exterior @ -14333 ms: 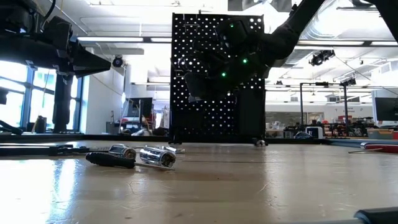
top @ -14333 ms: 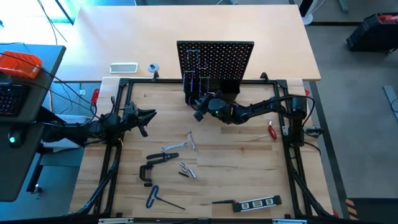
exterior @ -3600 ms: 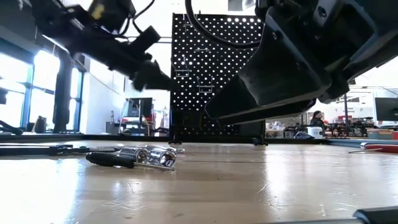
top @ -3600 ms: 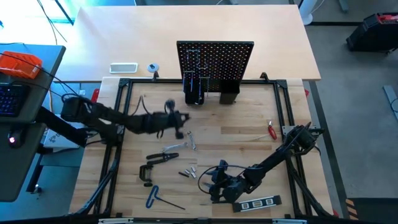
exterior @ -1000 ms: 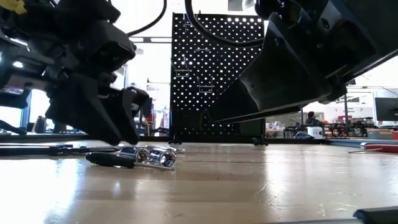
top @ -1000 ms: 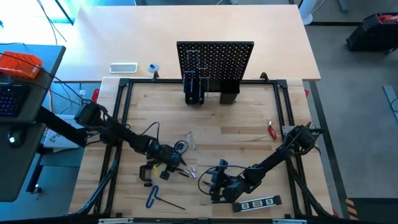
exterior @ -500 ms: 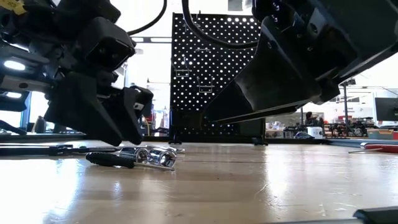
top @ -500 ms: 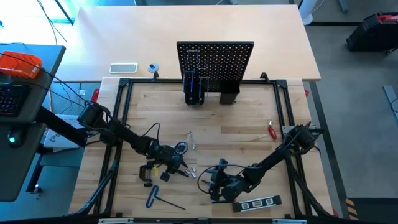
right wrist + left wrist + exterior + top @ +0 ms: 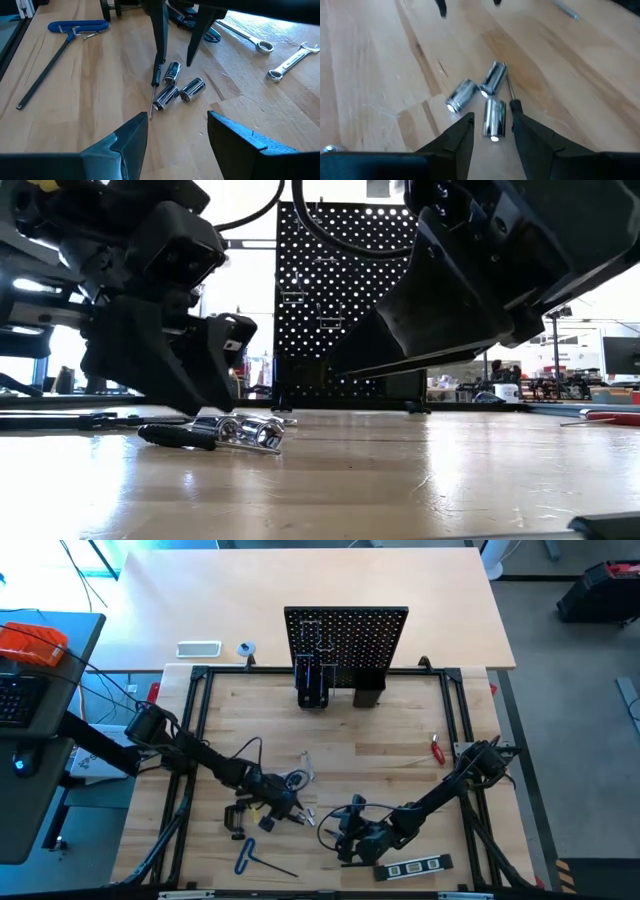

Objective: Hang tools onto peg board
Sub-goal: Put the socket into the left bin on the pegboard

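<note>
Peg board (image 9: 346, 645) at 12 o'clock on counter (image 9: 380, 765); sockets (image 9: 303, 817) centre; hex key (image 9: 248, 856) 7 o'clock; level (image 9: 415, 866) 5 o'clock; wrenches (image 9: 306, 764) above sockets.

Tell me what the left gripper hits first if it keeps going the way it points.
Probably the nearest silver socket, which lies straight ahead between the open left gripper fingers, with the small screwdriver right beside it. Depth is hard to judge.
</note>
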Tool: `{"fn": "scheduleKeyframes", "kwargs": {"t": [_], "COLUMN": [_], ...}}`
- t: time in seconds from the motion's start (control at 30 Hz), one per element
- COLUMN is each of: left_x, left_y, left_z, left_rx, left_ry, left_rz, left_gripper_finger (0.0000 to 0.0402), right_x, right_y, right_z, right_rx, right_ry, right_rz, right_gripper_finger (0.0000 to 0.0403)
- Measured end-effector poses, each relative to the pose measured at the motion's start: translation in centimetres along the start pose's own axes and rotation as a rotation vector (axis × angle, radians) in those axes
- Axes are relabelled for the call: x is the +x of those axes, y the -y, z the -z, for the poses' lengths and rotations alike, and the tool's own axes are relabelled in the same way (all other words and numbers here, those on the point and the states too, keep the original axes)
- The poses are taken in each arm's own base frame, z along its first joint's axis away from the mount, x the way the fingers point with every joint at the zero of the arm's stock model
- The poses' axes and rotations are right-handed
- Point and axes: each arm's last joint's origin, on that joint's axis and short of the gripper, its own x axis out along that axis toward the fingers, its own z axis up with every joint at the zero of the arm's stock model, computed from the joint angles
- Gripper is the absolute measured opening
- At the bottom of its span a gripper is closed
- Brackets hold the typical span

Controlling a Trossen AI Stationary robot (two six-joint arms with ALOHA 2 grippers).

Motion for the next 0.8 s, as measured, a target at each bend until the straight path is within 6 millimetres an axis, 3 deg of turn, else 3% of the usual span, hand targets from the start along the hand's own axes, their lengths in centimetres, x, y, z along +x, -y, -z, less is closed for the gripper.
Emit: {"fn": "scheduleKeyframes", "kwargs": {"t": [0.47,0.8], "left_x": [0.2,3.0], "left_y": [0.0,-0.4], "left_z": [0.0,-0.7], "left_rx": [-0.003,0.004], "left_ry": [-0.005,-0.085], "left_rz": [0.005,0.013], "left_gripper_finger": [0.0106,0.0089], "right_x": [0.0,0.0], "right_y": [0.0,0.0], "right_z": [0.0,0.0], "right_rx": [0.002,0.011], "right_ry": [0.002,0.004], "right_rz": [-0.001,0.003], "right_gripper_finger": [0.0200,0.0200]}}
